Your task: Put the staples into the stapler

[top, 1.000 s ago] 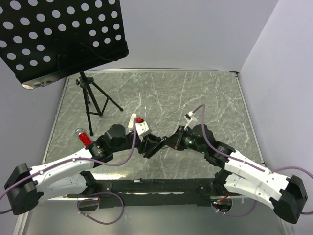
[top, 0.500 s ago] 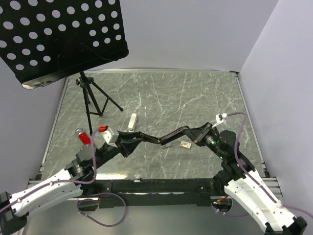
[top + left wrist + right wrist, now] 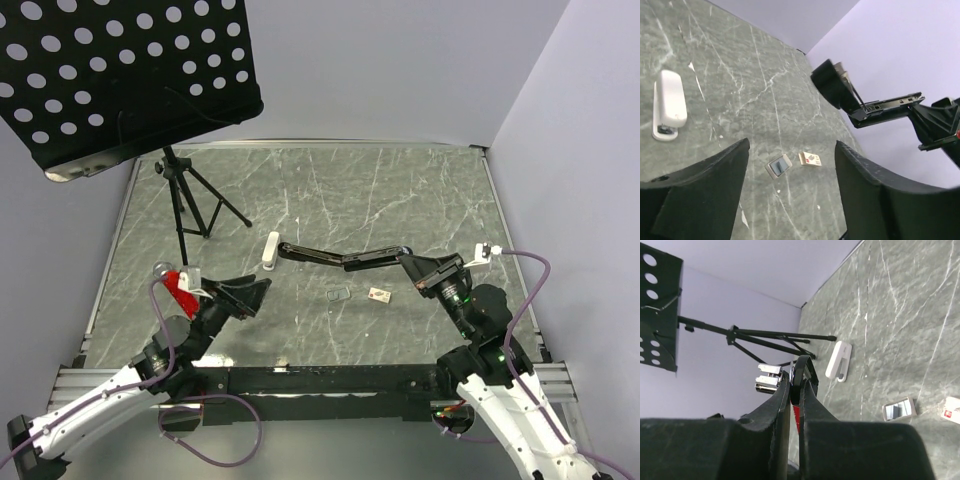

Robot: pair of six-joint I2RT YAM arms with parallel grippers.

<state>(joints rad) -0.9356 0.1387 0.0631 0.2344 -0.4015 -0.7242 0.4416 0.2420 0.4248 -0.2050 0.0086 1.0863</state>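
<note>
Right tool (image 3: pixel 410 263) clamps the black stapler (image 3: pixel 340 258) swung open mid-frame, likely baring its channel, while the left tool (image 3: pixel 248 292), spread apart and empty, faces the staples (image 3: pixel 379 294) just below.

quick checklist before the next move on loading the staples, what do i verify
1. Right gripper clamped on the black stapler: ok.
2. Black stapler hinged open: ok, seen from the left wrist.
3. Left gripper open and empty: ok.
4. Staple box unobstructed: ok, lying flat beside the see-through rectangle, not touching it.
5. Loose staple strip ready to pick: cannot tell, too small.
6. White stapler out of the way: ok, off to the side.
</note>
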